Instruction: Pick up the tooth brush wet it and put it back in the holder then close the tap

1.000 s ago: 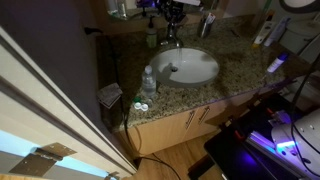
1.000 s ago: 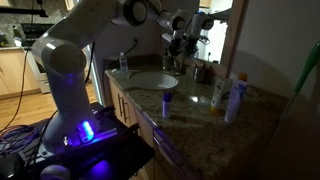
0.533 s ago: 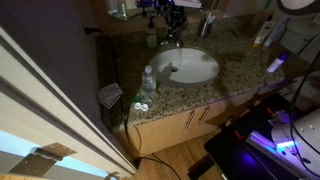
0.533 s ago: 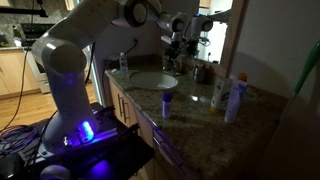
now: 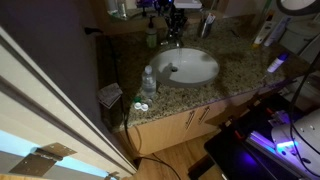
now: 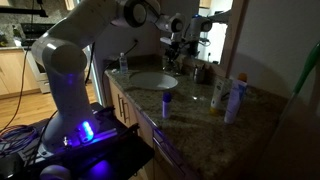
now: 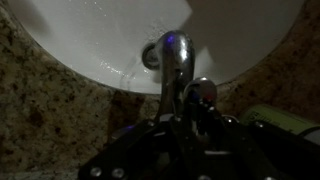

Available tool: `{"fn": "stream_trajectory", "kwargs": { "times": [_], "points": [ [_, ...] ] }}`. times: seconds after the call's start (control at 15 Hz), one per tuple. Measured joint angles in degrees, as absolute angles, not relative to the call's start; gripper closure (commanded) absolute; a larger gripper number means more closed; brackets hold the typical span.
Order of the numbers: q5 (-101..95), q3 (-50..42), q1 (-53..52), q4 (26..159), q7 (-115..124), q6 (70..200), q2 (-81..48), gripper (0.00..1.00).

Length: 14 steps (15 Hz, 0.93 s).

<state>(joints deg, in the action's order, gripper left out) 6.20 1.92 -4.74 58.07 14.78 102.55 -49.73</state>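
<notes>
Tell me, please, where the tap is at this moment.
In an exterior view the tap stands at the back rim of the white basin, next to the green soap bottle, with the gripper close above it.
</notes>
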Motion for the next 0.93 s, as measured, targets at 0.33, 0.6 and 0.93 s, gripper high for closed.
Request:
{"fn": "stream_trajectory", "kwargs": {
  "times": [0.33,0.6,0.93],
  "points": [
    [0.5,0.8,-7.2,61.8,15.3,105.5,-47.7,0.94],
    [-2.3,-0.3,-8.8,67.0,16.7,110.2,-45.0,0.94],
    [-1.3,-0.4,-8.6,73.6,18.3,116.8,-41.6,0.94]
  ]
}}
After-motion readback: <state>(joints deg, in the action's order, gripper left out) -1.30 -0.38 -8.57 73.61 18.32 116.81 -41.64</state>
